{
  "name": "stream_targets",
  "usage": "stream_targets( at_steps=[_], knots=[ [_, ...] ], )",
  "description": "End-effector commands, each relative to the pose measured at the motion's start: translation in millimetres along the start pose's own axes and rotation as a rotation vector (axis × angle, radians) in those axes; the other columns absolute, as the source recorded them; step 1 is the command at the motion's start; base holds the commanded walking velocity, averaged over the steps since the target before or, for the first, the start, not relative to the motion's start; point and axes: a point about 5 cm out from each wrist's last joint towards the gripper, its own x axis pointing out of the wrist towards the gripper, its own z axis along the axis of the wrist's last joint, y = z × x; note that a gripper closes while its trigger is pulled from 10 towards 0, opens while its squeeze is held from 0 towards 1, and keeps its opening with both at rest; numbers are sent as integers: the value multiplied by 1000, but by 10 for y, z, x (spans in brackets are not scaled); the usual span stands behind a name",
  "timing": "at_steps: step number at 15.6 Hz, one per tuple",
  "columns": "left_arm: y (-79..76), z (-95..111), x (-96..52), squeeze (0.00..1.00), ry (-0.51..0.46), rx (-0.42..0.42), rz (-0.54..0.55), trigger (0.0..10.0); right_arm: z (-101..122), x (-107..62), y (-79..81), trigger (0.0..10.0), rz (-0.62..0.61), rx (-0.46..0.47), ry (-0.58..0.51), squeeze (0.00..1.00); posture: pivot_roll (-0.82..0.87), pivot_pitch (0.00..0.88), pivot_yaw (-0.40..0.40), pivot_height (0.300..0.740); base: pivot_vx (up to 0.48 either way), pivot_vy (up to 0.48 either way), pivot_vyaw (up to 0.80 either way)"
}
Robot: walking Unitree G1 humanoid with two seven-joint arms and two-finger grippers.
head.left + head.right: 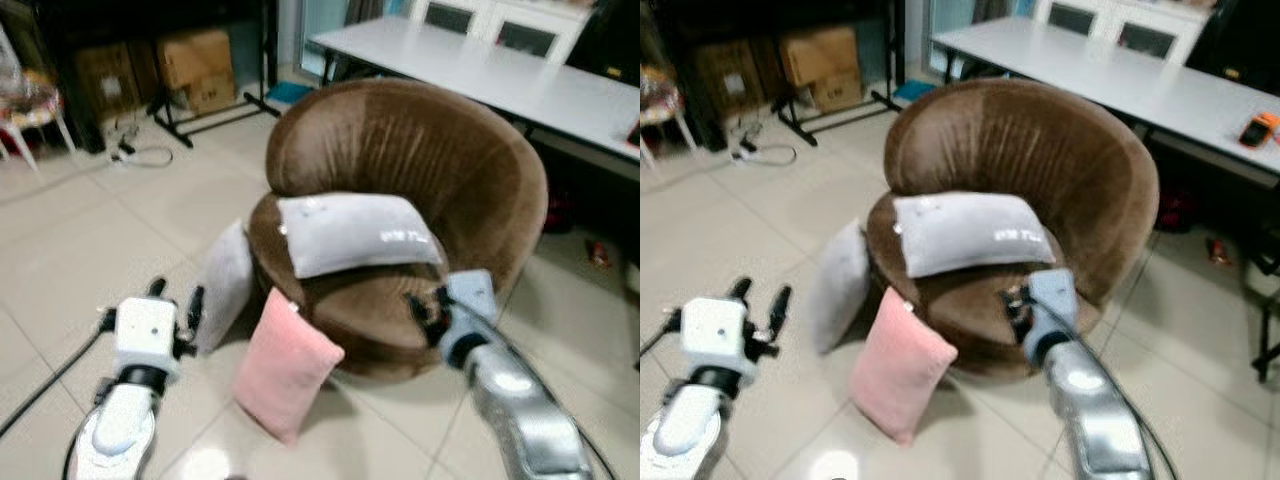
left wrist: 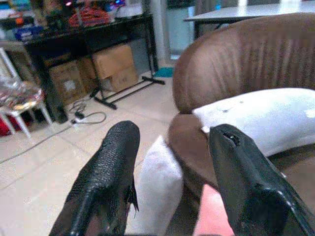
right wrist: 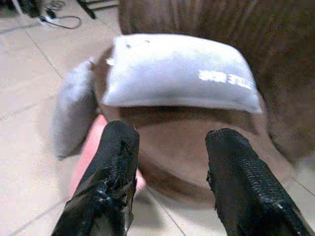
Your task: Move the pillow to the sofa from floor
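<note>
White table [image 1: 500, 70], cardboard boxes [image 1: 195, 65] behind.

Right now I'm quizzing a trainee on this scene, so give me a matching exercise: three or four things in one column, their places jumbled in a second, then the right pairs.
Things:
1. white pillow
2. pink pillow
3. grey pillow
4. right gripper

Places:
A. on the floor, leaning against the brown sofa's left side
B. lying on the sofa seat
C. raised over the sofa seat's front edge, jaws open
D. on the floor, propped against the sofa's front

Pairs: 1-B, 2-D, 3-A, 4-C
</note>
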Motion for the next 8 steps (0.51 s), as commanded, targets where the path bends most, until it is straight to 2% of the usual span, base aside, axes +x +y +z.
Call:
stream_targets(
  at_steps=[1, 3, 4, 6, 8],
  knots=[
    [-39, 20, 17, 0, -4, -12, -7, 10000, 40, -13, -89, 10000, -28, -8, -11, 0, -10, 0, -89, 740, 0, 0, 0],
    [-35, 55, 35, 0, -29, -16, -8, 10000, 82, 3, -42, 10000, 12, -26, -46, 0, -3, 0, -93, 740, 0, 0, 0],
    [-46, 70, 27, 0, -37, -20, -17, 10000, 91, 5, -31, 10000, 19, -41, -52, 0, 3, 0, -95, 740, 0, 0, 794],
    [-59, 81, 33, 0, -42, -26, -26, 10000, 92, 21, -25, 10000, 23, -25, -49, 0, 4, 0, -96, 740, 317, 0, 794],
    [-57, 82, 59, 0, -40, -20, -38, 10000, 87, 50, -55, 10000, -3, -5, -36, 0, -1, 0, -85, 740, 351, 0, 0]
  ],
)
